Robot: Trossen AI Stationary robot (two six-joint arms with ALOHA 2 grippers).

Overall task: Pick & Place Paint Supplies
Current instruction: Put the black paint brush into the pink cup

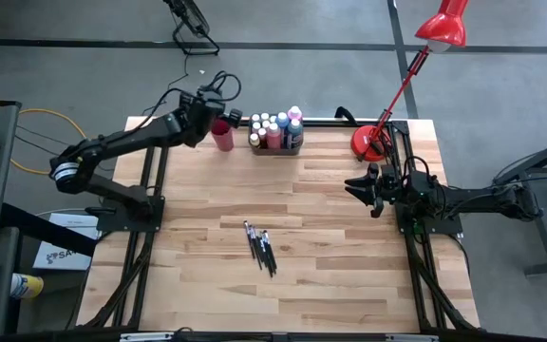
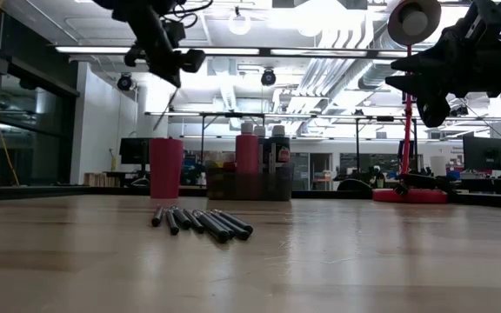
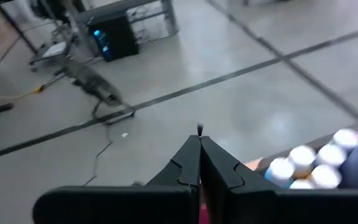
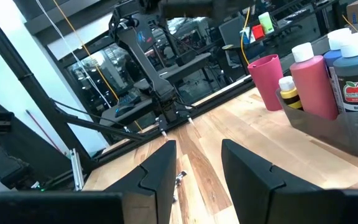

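Left gripper (image 1: 224,116) hangs above the red cup (image 1: 221,134), fingers pressed together on a thin brush (image 3: 199,129). Paint bottles (image 1: 275,129) stand in the tray (image 1: 275,148) beside the cup. Loose brushes (image 1: 260,247) lie mid-table. Right gripper (image 1: 359,185) waits near the lamp (image 1: 373,142), fingers apart, empty.

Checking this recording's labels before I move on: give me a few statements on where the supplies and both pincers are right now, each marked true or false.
1. The left pincer is above the red cup at the table's far edge. True.
2. The left pincer is wide open. False: its fingers are pressed together, with a thin dark tip, apparently a brush, showing between them.
3. The paintbrushes lie loose on the wooden table. True.
4. The paint bottles are scattered over the table. False: they stand together in the grey tray beside the red cup.
5. The right pincer grips a bottle. False: it is open and empty, near the red lamp's base.
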